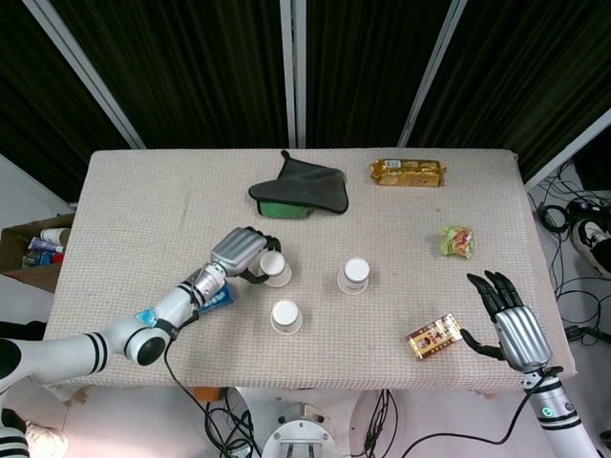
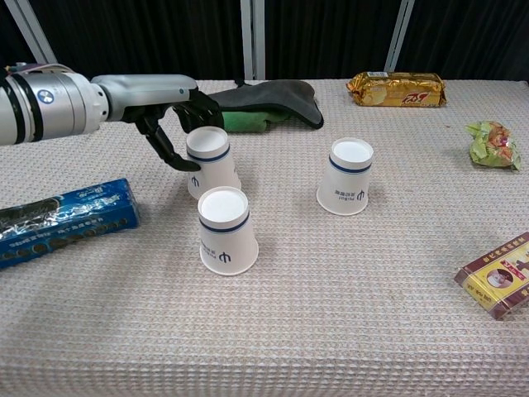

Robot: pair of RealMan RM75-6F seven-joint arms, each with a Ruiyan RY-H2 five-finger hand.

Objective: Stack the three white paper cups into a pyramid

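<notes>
Three white paper cups with a blue band stand upside down. My left hand grips one cup near its top, just behind the front cup. Whether the held cup touches the cloth I cannot tell. The third cup stands alone to the right. My right hand hovers open at the table's right front edge, beside a small red and gold box; the chest view does not show this hand.
A blue biscuit pack lies front left, partly under my left arm. A dark cloth over something green lies at the back middle, a gold snack pack behind right, and a green wrapper at the right.
</notes>
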